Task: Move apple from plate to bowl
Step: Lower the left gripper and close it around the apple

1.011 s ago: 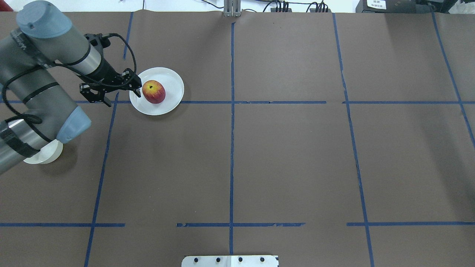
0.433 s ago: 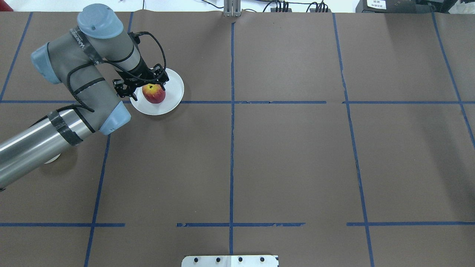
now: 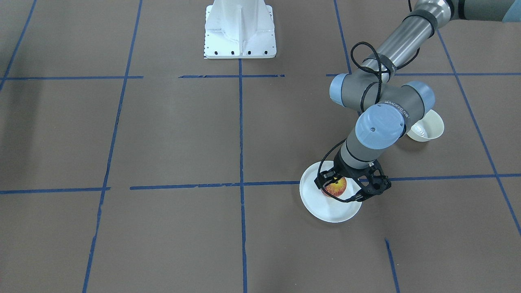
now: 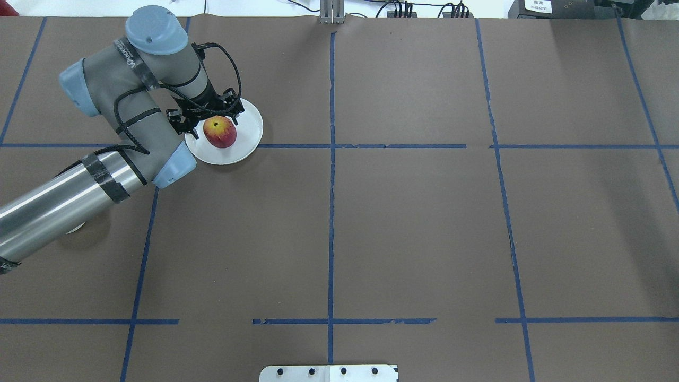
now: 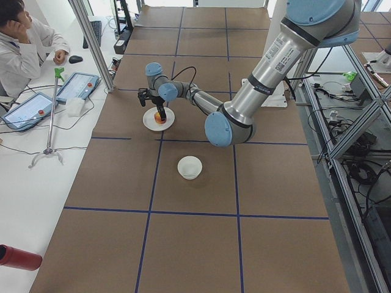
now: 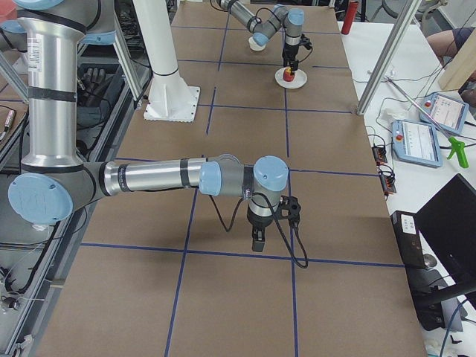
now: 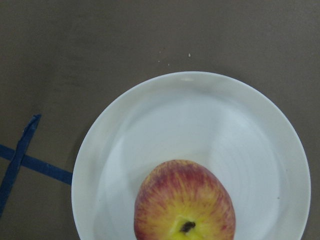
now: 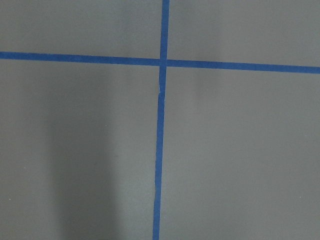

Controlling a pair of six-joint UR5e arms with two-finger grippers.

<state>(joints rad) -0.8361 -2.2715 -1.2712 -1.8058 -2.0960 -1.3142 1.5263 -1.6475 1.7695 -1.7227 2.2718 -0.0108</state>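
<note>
- The left fingers [image 3: 374,185] stand spread wide, one on each side of the small round red-and-yellow apple [image 4: 220,132], which sits between them on the flat round white plate [image 4: 249,127].
- The brown paper-covered bench [image 4: 424,223] shows all round the plate. The small deep cream-white bowl [image 3: 432,129] sits well behind the fingers, toward the robot's base, partly under the arm.
- A second ago the left fingers hung beside the plate's rim. Now they straddle the apple, which has not shifted.
- The apple's stem dimple faces up, its axis near upright.
- The right fingers [image 6: 255,242] are far off, and they are wide open.
</note>
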